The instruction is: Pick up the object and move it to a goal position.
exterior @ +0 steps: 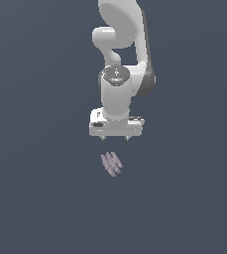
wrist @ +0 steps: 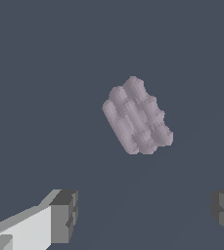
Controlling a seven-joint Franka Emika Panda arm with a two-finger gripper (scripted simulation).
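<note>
**Gripper poised above object, nothing yet grasped**

The white Panda arm (exterior: 119, 59) hangs with its gripper (exterior: 115, 138) pointing down at a plain dark slate surface (exterior: 35, 198). In the wrist view the two fingertips (wrist: 64, 215) stand wide apart with nothing between them. The object (exterior: 111, 163), a small pale lilac ridged piece made of several parallel strips, lies on the surface just below the gripper in the exterior view and clear of it. In the wrist view the object (wrist: 137, 117) sits outside the line between the fingertips, and its strips run at a slant to that line. No goal marker shows in either view.

Risks, as judged from here:

- The object is off the gripper's centre. A straight descent would likely bring a finger down beside it or on top of it, pushing it away.
- The slanted strips mean the fingers may close on corners, not flat sides, twisting the piece out of the grasp.
- The piece is much narrower than the gripper, and its ridged surface gives uneven contact. A shallow grasp could slip during the lift.
</note>
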